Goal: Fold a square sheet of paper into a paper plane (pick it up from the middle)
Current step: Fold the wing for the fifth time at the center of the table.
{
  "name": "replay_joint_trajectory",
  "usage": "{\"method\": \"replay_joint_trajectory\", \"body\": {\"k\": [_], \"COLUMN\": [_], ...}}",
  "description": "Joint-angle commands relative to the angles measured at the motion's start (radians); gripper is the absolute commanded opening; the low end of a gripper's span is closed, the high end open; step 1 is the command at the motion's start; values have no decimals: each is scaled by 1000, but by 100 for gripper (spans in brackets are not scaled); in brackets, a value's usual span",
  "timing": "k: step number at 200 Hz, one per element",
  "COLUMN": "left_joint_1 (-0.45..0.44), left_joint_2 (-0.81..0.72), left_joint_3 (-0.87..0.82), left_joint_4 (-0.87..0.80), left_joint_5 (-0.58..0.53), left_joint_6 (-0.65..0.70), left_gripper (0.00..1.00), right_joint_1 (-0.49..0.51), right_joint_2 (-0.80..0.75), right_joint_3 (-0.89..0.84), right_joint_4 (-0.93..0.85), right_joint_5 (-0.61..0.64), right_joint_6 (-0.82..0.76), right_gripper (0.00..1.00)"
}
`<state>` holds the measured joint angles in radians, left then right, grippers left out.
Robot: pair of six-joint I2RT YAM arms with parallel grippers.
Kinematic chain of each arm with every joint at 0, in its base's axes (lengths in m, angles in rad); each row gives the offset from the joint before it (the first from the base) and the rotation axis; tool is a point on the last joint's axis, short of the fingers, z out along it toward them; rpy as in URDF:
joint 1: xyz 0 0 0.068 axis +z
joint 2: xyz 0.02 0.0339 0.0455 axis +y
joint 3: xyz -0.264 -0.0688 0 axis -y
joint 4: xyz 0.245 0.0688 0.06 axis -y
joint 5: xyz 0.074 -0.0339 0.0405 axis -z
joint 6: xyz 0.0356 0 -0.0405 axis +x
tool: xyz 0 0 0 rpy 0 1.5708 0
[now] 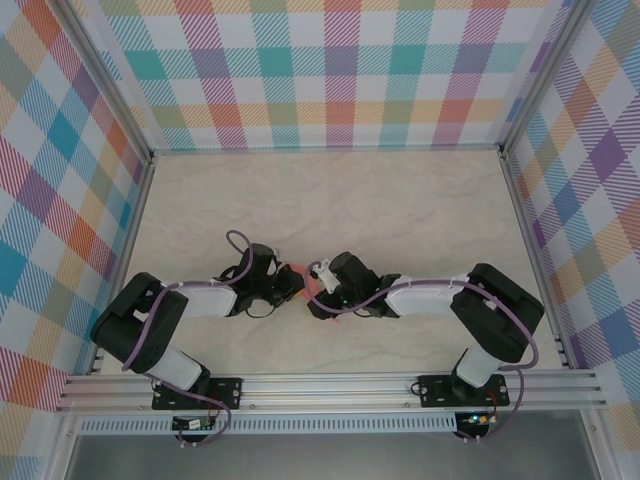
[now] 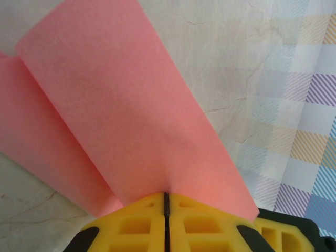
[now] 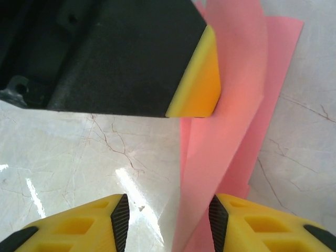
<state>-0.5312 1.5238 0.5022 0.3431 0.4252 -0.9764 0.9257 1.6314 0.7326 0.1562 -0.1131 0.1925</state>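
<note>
The salmon-pink sheet of paper (image 2: 121,115) is folded into long overlapping flaps and held up off the table. My left gripper (image 2: 166,195) is shut on its lower edge, the yellow fingers pressed together with the paper rising from the seam. In the right wrist view the paper (image 3: 236,126) runs from that left gripper's yellow fingertip (image 3: 197,79) down between my right gripper's (image 3: 168,215) fingers. The right jaws stand apart, and the flap lies close to the right-hand finger (image 3: 218,218) without being pinched. From above, both grippers (image 1: 297,283) (image 1: 320,290) meet at mid-table around the paper (image 1: 297,267).
The marble-look tabletop (image 1: 400,210) spreads beyond the arms. Checked walls (image 1: 330,70) close the back and both sides, with aluminium rails (image 1: 330,390) along the near edge by the arm bases.
</note>
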Motion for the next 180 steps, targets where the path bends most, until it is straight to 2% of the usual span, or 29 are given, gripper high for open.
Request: {"method": "replay_joint_trajectory", "body": {"k": [1, 40, 61, 87, 180], "left_joint_1": [8, 10, 12, 17, 23], "left_joint_2": [5, 0, -6, -39, -195], "left_joint_3": [18, 15, 13, 3, -77], "left_joint_4": [-7, -10, -15, -31, -73], "left_joint_5": [-8, -11, -8, -4, 18], "left_joint_6": [1, 1, 4, 16, 66], "left_gripper": [8, 8, 8, 8, 9], "right_joint_1": [8, 10, 10, 8, -61], "right_joint_2": [35, 52, 52, 55, 155], "right_joint_3": [12, 19, 19, 24, 98], "right_joint_4": [4, 13, 19, 25, 10], "right_joint_5": [29, 23, 20, -21, -289], "right_joint_6": [-22, -24, -18, -4, 112], "right_gripper": [43, 27, 13, 2, 0]}}
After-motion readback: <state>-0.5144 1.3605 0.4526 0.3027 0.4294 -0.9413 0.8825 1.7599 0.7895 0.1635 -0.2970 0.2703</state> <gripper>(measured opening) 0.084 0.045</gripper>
